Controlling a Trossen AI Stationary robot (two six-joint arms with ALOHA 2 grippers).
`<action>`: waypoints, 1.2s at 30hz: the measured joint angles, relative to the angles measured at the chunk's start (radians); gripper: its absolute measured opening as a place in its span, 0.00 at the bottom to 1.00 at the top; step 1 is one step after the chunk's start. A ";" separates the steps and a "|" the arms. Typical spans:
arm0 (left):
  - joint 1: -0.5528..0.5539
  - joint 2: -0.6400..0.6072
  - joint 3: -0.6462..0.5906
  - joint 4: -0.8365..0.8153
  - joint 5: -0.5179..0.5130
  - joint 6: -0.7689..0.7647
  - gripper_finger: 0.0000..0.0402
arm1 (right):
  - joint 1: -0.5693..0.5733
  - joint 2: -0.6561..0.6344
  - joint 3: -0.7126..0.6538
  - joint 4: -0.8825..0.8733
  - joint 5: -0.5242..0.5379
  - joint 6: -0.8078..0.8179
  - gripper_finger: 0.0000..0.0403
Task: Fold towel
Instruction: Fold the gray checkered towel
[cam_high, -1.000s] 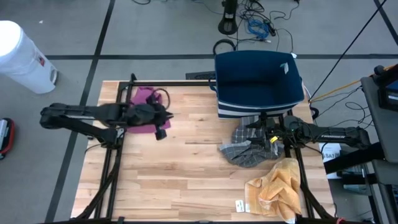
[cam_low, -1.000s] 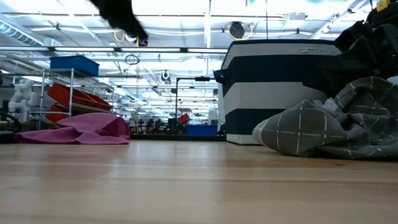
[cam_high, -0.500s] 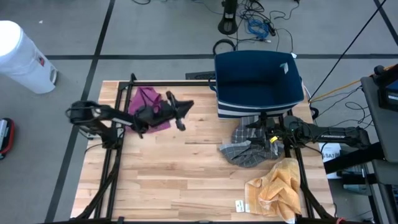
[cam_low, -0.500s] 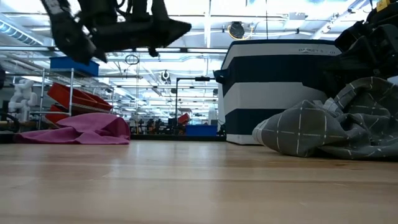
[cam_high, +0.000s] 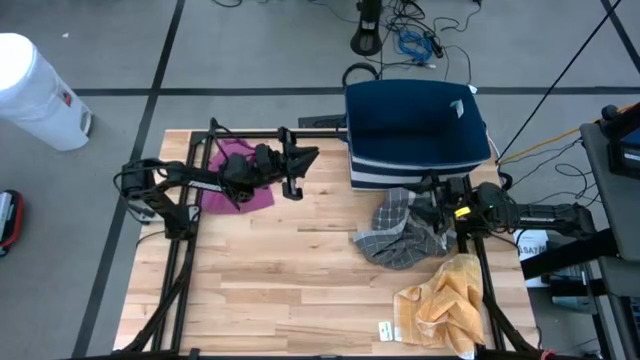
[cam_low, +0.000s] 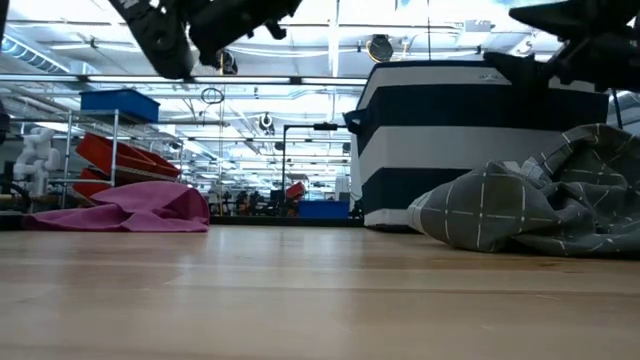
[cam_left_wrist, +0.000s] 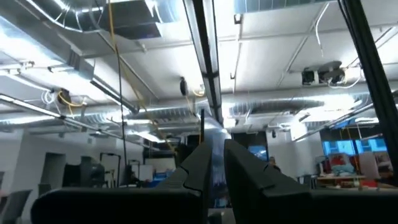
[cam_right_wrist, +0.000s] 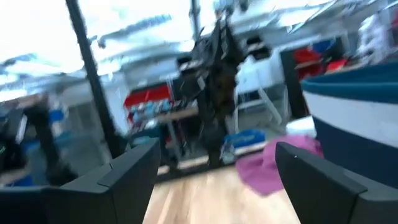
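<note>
High view: the grey towel (cam_high: 400, 238) lies crumpled on the desk (cam_high: 300, 290) just beside the open right pincer (cam_high: 432, 210). The left pincer (cam_high: 300, 172), almost closed and holding nothing, hangs near the pink towel (cam_high: 236, 172), well apart from the grey one.

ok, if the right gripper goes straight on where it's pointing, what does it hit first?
Probably the left gripper: the open right gripper faces across the wooden table, and its wrist view shows that dark arm almost dead ahead. The crumpled pink towel sits lower, off-line. Depth unclear.
</note>
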 joint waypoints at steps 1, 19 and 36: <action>-0.002 0.000 0.013 -0.006 0.000 0.000 0.13 | 0.000 0.000 0.000 0.023 0.008 0.005 0.76; 0.015 -0.390 0.127 -0.755 -0.125 0.290 0.13 | 0.000 0.002 0.181 0.132 0.111 -0.239 0.76; 0.015 -0.745 0.126 -1.586 -0.372 0.306 0.13 | 0.000 0.215 0.449 -0.118 0.030 -0.390 0.75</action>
